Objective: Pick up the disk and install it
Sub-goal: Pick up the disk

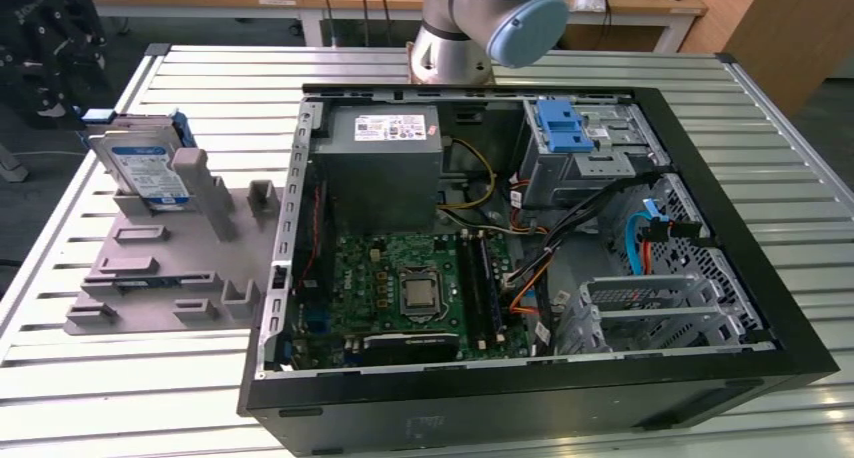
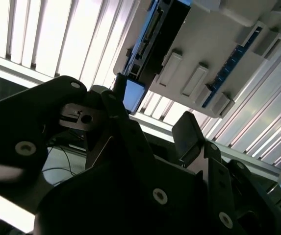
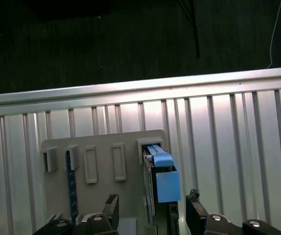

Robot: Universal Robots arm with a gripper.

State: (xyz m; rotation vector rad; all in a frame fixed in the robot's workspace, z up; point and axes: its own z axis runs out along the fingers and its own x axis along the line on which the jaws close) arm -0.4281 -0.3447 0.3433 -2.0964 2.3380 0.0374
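The disk (image 1: 144, 168) stands on edge at the far end of the grey holder block (image 1: 174, 253), at the exterior view's left; its white-and-blue label faces forward and a blue carrier frame runs round its edges. My gripper (image 1: 56, 63) hangs just beyond it, off the table's left corner. In the first wrist view the disk (image 3: 161, 176) is edge-on, its blue frame end toward the camera, and my gripper (image 3: 152, 205) is open with one finger on each side, apart from it. In the second wrist view the open gripper (image 2: 152, 112) sits close to the disk (image 2: 157, 34).
An open computer case (image 1: 534, 398) lies on the slatted metal table (image 1: 200, 78), with motherboard, power supply and cables inside. A metal drive cage with a blue latch piece (image 1: 563, 128) sits at its far right corner. The arm's base (image 1: 467, 28) stands behind the case.
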